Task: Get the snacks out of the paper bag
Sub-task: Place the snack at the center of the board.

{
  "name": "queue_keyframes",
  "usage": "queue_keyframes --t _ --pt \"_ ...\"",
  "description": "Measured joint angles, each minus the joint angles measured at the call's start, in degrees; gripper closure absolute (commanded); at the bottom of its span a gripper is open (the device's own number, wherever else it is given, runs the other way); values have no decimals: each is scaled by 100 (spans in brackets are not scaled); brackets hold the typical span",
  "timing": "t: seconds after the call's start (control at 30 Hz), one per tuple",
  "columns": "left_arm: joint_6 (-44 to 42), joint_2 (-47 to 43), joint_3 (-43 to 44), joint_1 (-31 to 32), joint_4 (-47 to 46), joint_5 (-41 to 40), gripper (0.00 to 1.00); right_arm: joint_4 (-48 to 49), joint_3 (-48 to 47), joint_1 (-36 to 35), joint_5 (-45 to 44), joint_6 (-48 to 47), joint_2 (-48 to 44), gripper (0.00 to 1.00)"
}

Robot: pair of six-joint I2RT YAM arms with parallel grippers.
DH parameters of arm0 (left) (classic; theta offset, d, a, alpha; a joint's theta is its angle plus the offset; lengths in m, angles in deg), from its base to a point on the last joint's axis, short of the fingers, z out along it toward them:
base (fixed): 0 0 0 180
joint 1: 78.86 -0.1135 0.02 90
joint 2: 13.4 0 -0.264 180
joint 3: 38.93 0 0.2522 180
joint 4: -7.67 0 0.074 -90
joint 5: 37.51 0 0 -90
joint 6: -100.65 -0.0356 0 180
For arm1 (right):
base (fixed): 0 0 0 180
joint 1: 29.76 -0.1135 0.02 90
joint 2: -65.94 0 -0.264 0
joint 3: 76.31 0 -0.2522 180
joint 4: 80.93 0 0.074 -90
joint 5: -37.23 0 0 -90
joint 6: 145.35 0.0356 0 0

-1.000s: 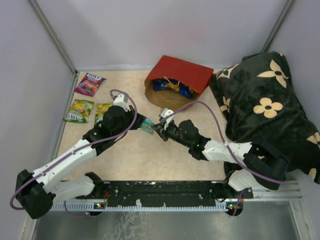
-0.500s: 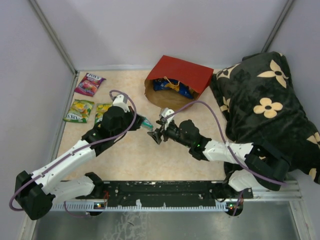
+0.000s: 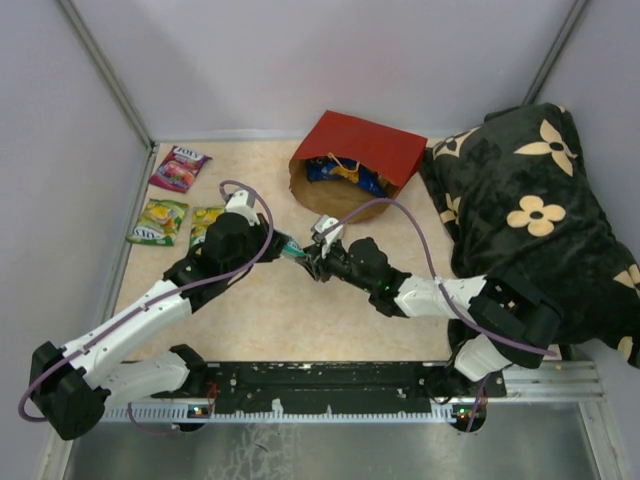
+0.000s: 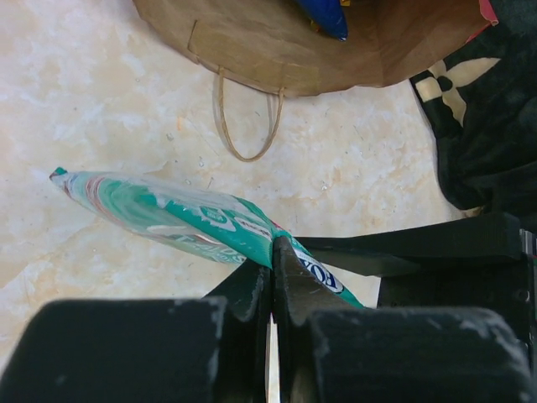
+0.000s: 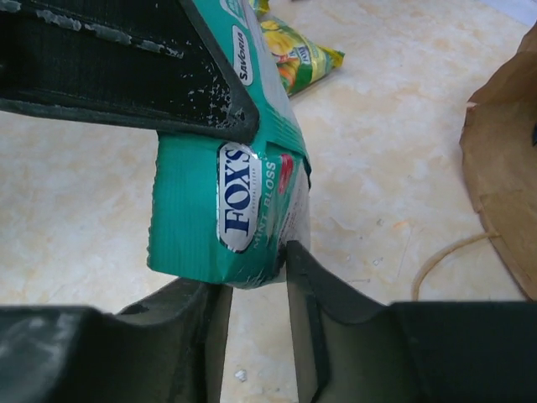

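Way off to the left of the paper bag, a purple packet, a green packet and a yellow-green packet lie flat on the counter. Just in front of the bag's mouth, the left end effector is clenched on the teal packet, holding it off the counter. The right end effector sits at the packet's other end, jaws closing on it. The blue chip bag is inside the paper bag, and the flowered cushion is right up against the bag's right side.

left arm white, black joints | right arm same | purple cables
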Motion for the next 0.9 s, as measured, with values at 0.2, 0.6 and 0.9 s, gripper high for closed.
queue_keyframes --t 0.2,0.6,0.9 --pt "-109 0 24 -9 90 -2 37 98 -11 0 11 107 92 100" --pt "-828 -205 1143 -120 1134 -693 0 -717 39 4 -76 479 -323 100" --pt "-1231 -79 2070 -2006 1464 -131 0 -1176 -704 -664 551 1226 -92 100"
